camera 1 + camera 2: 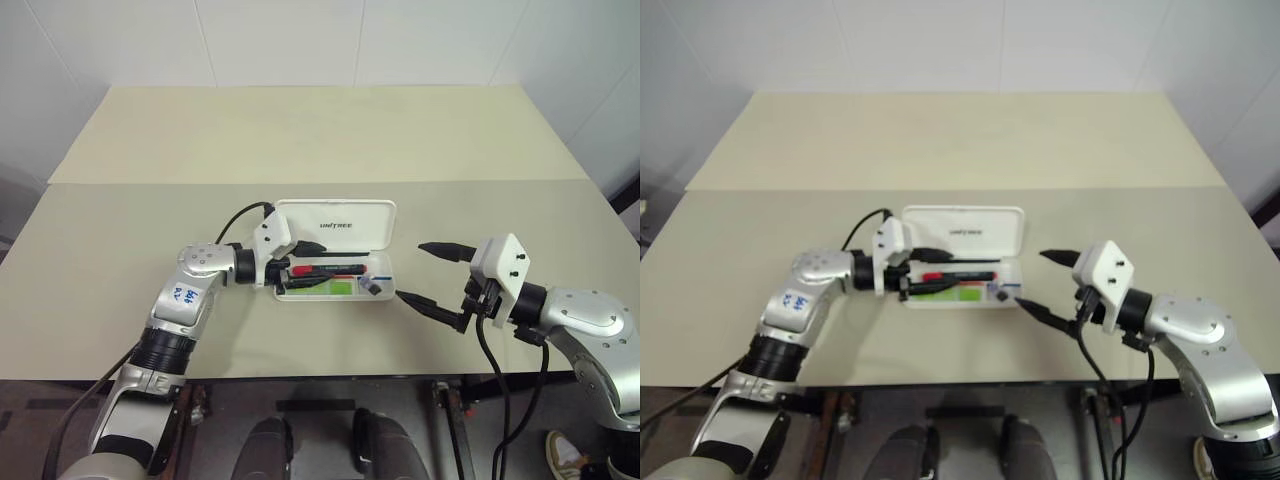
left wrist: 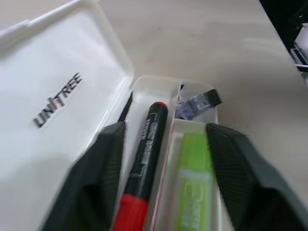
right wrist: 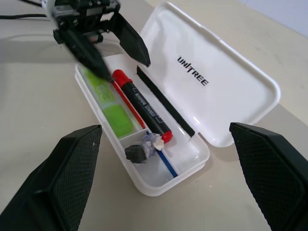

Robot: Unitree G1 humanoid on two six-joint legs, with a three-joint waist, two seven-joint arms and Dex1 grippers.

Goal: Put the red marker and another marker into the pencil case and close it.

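The white pencil case (image 1: 340,222) lies open mid-table, its UNITREE lid folded back flat. In its tray rest the red marker (image 3: 142,106), black barrel and red cap, and beside it the lime-green marker (image 3: 108,98). My left gripper (image 1: 292,273) hovers over the tray's left end, pointing along the case. Its fingers (image 2: 103,163) stand apart on either side of both markers and hold nothing. My right gripper (image 1: 410,271) is open just off the case's right end, apart from it.
A small dark object with a crumpled wrapper (image 3: 139,150) sits in the tray's end compartment. The beige table (image 1: 300,140) has a seam running across behind the case. Its front edge (image 1: 330,376) lies close below both arms.
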